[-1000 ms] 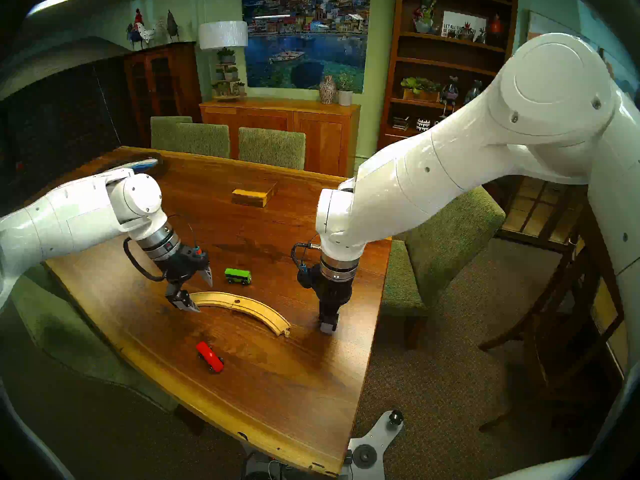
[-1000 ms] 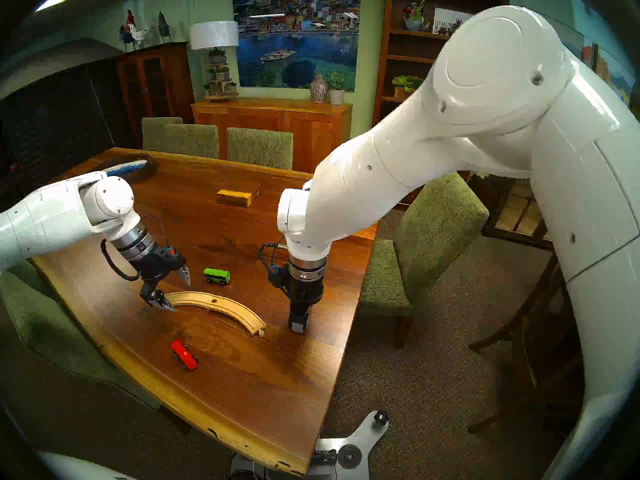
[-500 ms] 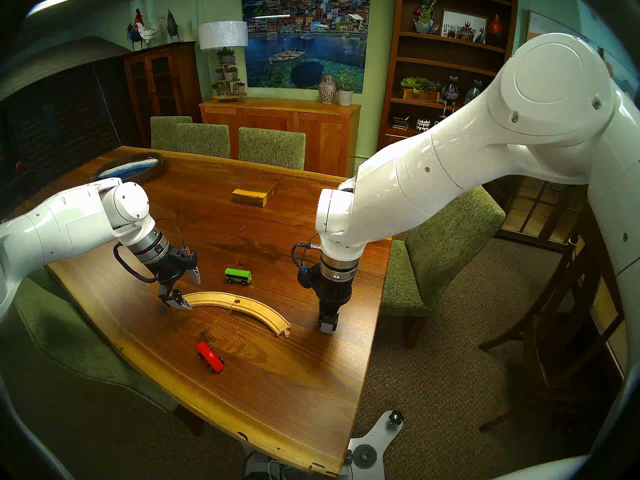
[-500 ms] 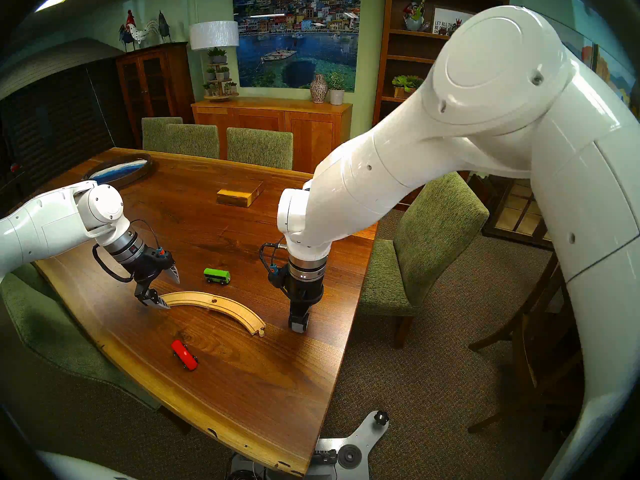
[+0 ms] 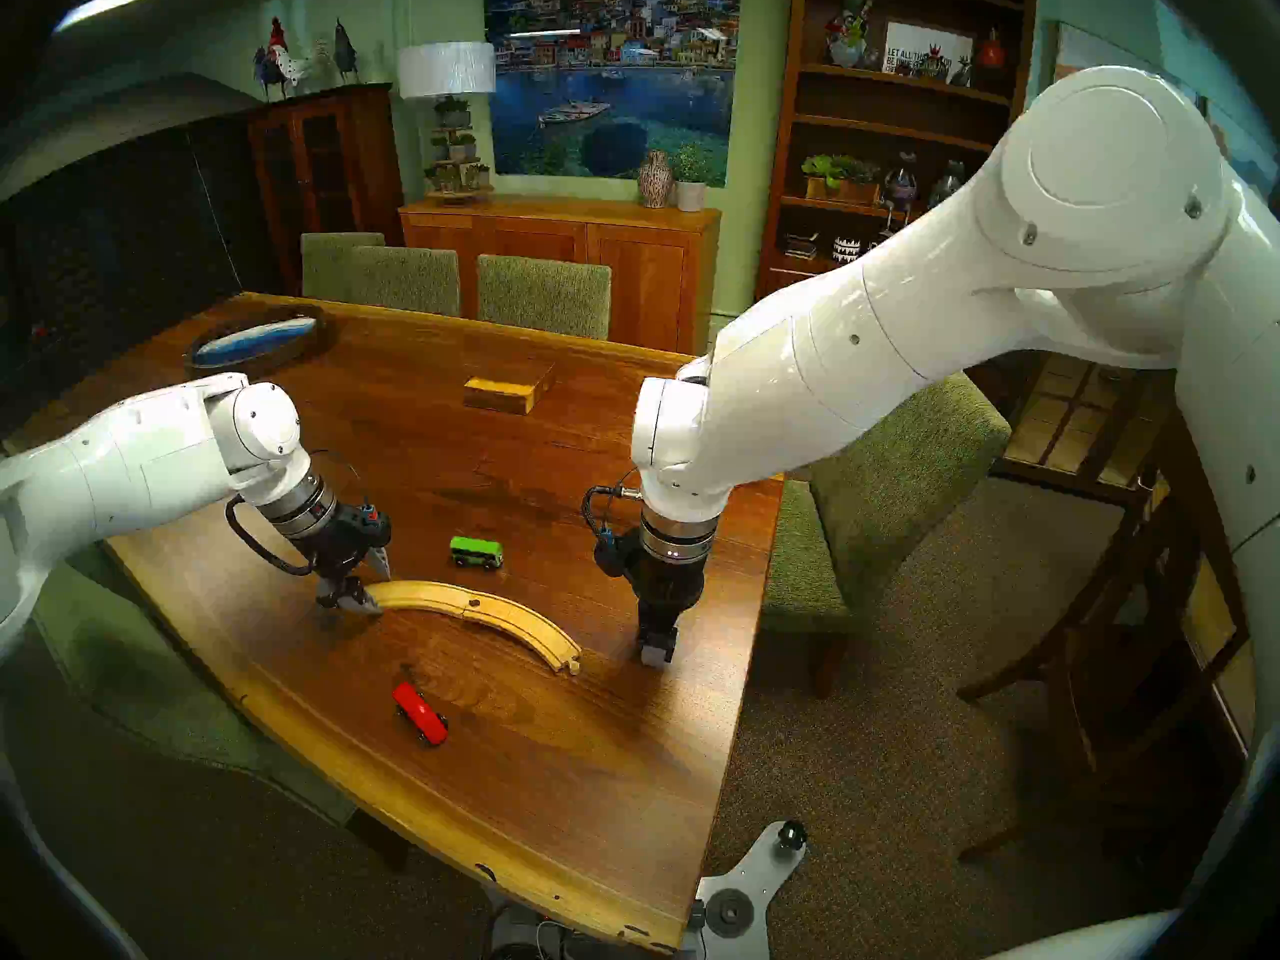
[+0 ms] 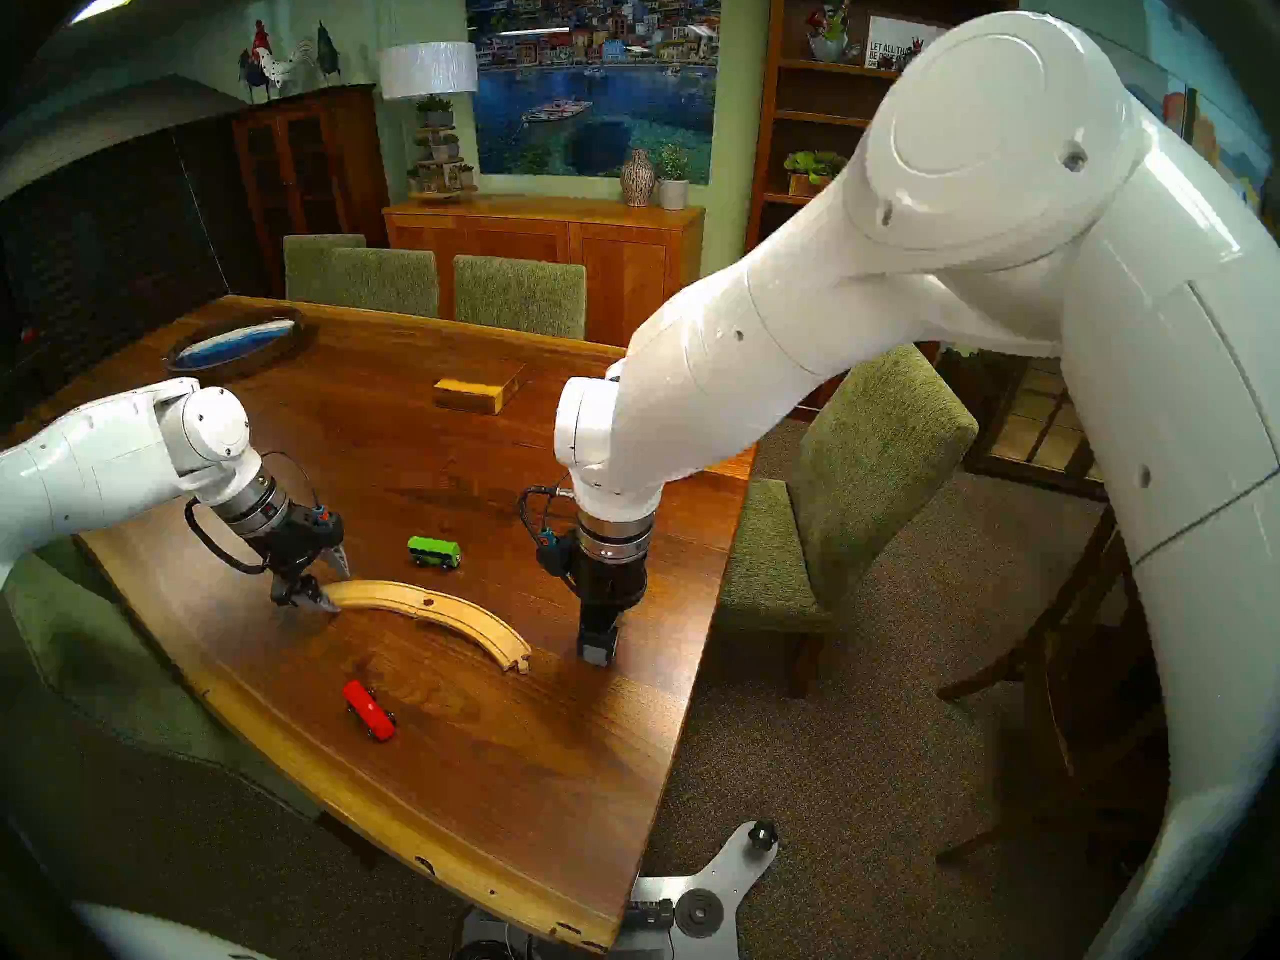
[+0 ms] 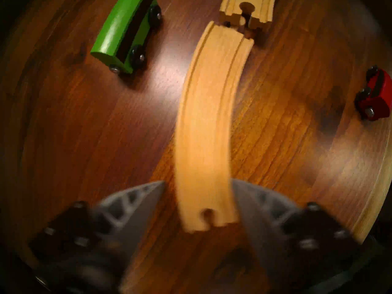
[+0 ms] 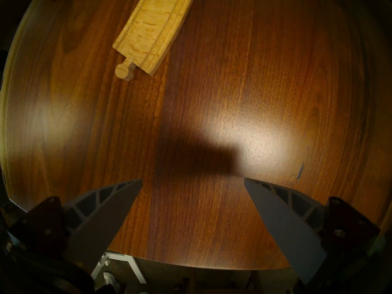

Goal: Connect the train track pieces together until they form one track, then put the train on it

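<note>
Two curved pale track pieces lie end to end as one arc on the table: the left piece (image 5: 422, 593) (image 7: 203, 121) and the right piece (image 5: 530, 626) (image 8: 152, 26). At the seam (image 7: 244, 26) their ends sit offset sideways. My left gripper (image 5: 376, 586) (image 7: 199, 185) is open and low, its fingers on either side of the left piece's socket end. The right gripper (image 5: 656, 654) (image 8: 193, 179) is open over bare table, right of the peg end (image 8: 125, 71). The green car (image 5: 476, 552) (image 7: 125, 30) stands behind the arc, and the red car (image 5: 420, 713) (image 7: 377, 98) in front.
A yellow-brown wooden block (image 5: 509, 390) lies mid-table further back. A dark oval tray (image 5: 256, 342) sits at the far left. Green chairs (image 5: 893, 494) stand around the table. The table's front edge (image 5: 499, 861) is a short way in front of the red car.
My left gripper has dropped and shifted left, from above the arc down to its left end, which it now straddles. Right arm, track and both cars have stayed put.
</note>
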Controlling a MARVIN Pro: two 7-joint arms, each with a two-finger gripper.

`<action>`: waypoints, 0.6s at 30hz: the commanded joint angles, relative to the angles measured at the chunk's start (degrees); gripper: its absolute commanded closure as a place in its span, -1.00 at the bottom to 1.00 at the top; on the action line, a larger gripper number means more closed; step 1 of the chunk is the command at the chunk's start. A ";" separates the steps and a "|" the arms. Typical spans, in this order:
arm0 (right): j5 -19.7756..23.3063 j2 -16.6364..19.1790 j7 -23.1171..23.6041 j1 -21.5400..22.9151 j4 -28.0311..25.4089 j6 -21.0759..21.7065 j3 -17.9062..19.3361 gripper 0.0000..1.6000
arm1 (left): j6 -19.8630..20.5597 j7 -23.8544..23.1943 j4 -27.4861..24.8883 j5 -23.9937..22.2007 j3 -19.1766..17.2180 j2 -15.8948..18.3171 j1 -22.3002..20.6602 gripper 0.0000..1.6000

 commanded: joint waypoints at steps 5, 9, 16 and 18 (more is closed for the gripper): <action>0.15 0.35 0.06 1.26 0.27 0.05 0.47 -1.00 | 0.28 0.24 -0.15 0.31 -0.14 -0.56 -0.07 1.00; 0.15 0.35 0.06 1.26 0.27 0.05 0.47 -1.00 | 2.00 -0.01 -1.89 -0.08 -0.30 -0.06 -0.20 1.00; 0.15 0.35 0.06 1.26 0.27 0.04 0.46 -1.00 | 4.82 -0.32 -4.10 -1.21 -0.70 0.54 0.01 1.00; 0.15 0.35 0.06 1.26 0.27 0.04 0.46 -1.00 | 6.23 -0.22 -4.69 -1.68 -0.77 0.75 0.09 1.00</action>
